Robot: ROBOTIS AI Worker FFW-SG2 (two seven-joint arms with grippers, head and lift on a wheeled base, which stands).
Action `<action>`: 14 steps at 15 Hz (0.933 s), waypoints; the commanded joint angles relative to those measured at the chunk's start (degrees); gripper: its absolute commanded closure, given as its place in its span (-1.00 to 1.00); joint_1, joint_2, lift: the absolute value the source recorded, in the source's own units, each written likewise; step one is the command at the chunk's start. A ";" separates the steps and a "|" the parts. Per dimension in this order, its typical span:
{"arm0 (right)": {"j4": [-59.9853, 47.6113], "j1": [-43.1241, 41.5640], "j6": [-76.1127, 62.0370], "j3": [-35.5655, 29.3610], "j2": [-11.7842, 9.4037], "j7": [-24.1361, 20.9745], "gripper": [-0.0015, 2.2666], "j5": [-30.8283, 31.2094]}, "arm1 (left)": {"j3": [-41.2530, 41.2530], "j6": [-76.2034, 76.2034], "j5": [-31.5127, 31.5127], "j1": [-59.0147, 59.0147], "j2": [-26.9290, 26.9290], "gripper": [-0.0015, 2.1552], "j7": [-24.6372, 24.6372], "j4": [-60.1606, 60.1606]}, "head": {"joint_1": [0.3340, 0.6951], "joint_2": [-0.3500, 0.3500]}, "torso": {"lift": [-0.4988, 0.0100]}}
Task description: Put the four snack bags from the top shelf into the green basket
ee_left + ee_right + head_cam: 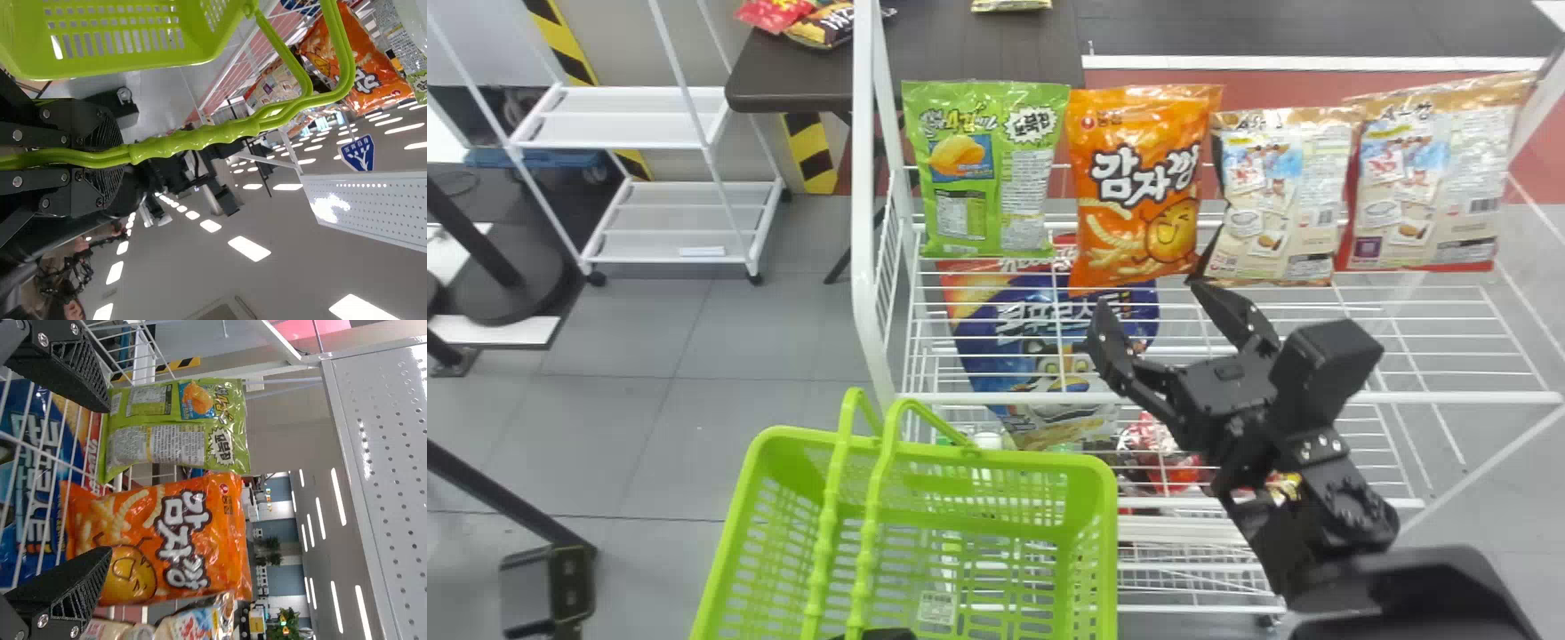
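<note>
Glossy green snack bag [1032,196], orange snack bag [1138,187], two beige-and-red snack bags [1280,196] side by side in row on white wire top shelf [1325,396]. Black two-fingered right claw [1152,298] spread wide, near orange bag's lower edge. Shelf below: large blue snack bag [996,329]. Green plastic basket [1089,480] in front of rack, toward left; its looped handles [827,524] gripped by black left claw [879,634]. Behind rack: dark brown bench [960,53] with packets
</note>
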 commanded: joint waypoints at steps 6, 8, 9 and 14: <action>13.70 -15.24 1.20 7.85 0.05 -2.22 -0.94 -2.94 | -0.31 0.16 0.16 -1.07 0.65 0.99 0.00 0.26 | 1.00 0.44 | 0.96; 18.54 -19.64 0.32 9.35 0.05 -2.92 -0.94 -6.28 | -0.31 0.16 0.16 -1.07 0.91 0.99 0.00 0.35 | 1.00 0.51 | 0.96; 21.26 -22.01 -0.73 10.40 0.05 -2.92 -0.94 -7.78 | -0.31 0.16 0.16 -1.07 0.91 0.99 0.00 0.44 | 1.00 0.53 | 0.96; 34.27 -30.54 -7.06 15.41 0.05 -1.34 -0.94 -14.98 | -0.31 0.16 0.60 -1.24 1.52 0.99 -0.26 1.05 | 1.00 0.64 | 0.96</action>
